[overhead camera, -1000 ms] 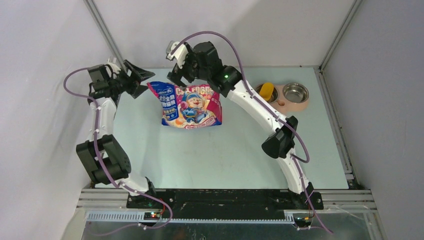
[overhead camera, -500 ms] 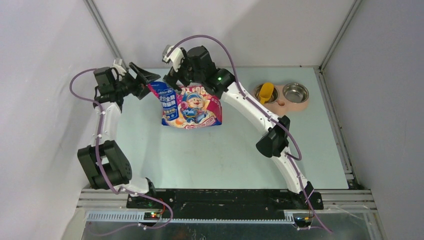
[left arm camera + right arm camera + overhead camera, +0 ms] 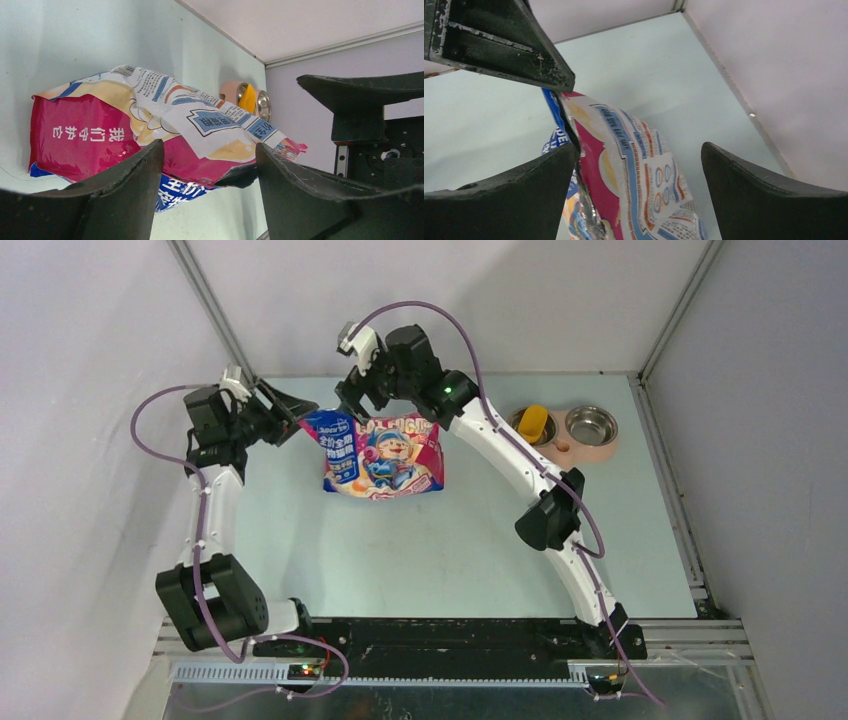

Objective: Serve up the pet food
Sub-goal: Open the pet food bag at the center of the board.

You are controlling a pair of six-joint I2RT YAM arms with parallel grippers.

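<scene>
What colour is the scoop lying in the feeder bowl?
Yellow. The scoop shows best in the top external view.

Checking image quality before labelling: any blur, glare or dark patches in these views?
Top view: even light, everything sharp. Left wrist: bag sharp, left fingers dark, featureless along the bottom. Right wrist: right fingers likewise black; bag print crisp.

- pet-food bag [image 3: 380, 452]: is showing glossy printed plastic film, crinkled and catching glare.
- tabletop [image 3: 450, 550]: is showing a smooth, matt, pale-green surface.
- twin bowls [image 3: 592, 425]: are gleaming as polished metal, sitting in a matt peach plastic holder [image 3: 562, 448].
- scoop [image 3: 533, 423]: is showing smooth yellow plastic.
- right claw [image 3: 638, 167]: fingers [image 3: 769, 185] are showing matt black plastic.
</scene>
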